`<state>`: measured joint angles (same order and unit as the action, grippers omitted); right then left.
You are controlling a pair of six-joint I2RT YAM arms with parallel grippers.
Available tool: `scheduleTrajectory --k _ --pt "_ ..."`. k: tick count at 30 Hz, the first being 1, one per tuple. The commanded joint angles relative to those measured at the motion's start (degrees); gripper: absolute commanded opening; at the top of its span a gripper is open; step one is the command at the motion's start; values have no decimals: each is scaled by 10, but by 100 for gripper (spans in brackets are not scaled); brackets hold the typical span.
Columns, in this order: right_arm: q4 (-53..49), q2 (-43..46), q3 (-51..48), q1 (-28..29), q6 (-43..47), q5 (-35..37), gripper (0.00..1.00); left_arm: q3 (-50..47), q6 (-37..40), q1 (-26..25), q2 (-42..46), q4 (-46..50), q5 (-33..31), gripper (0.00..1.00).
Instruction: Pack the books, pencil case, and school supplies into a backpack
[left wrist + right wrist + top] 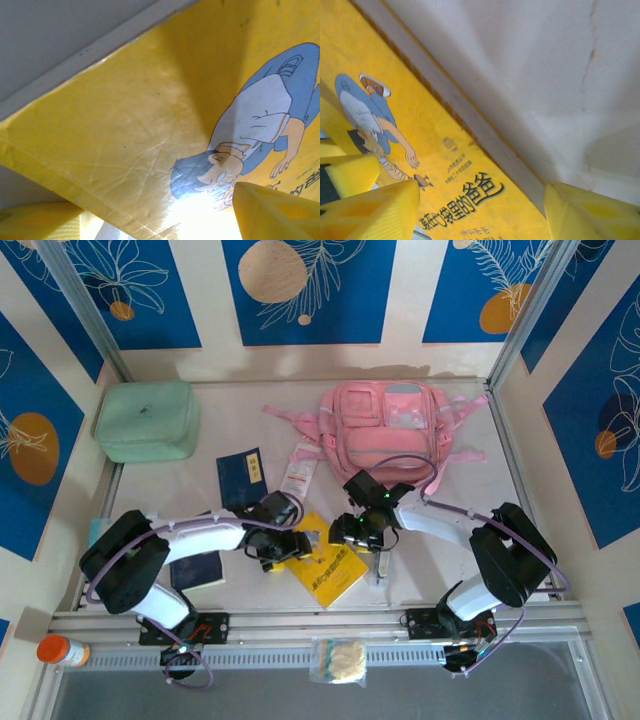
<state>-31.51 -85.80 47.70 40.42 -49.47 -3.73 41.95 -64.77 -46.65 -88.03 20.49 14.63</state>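
Yellow, glossy, thin paperback book (332, 575), its cover showing a cartoon boy in blue beside dark lettering, lies slanted low and centre on the pale bench (240, 410). We see the left claw (285, 550) spread at its left edge, and the right claw (358, 538) spread over its upper right edge.

Both arms wear glossy white link shells (205, 533) joined by chunky black joint housings (125, 575). The left end effector (283, 546) and the right end effector (362, 532) have black bodies. From behind each, a lilac cable (405, 458) loops loosely back along the arm to a black base (185, 628) with small red fittings. A green light (385, 494) glows just behind the right end effector. The fingers (375, 210) are bright yellow moulded plastic with recessed panels.
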Motion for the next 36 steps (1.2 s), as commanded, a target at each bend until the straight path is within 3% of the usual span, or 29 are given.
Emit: scheduleTrajectory --k 1,10,24,32,36 --pt "-24 -8 23 -11 14 15 66 36 51 19 -70 -381 -115 71" --pt "-29 -3 15 -39 31 18 66 58 30 -24 -38 -296 -193 71" --pt "-16 13 -8 -86 54 -13 67 70 27 -68 -28 -332 -241 70" --pt "9 42 -44 -89 15 -26 68 49 10 -92 15 -175 -282 68" --pt "4 28 -38 -66 0 7 68 6 -7 -111 44 -146 -301 63"
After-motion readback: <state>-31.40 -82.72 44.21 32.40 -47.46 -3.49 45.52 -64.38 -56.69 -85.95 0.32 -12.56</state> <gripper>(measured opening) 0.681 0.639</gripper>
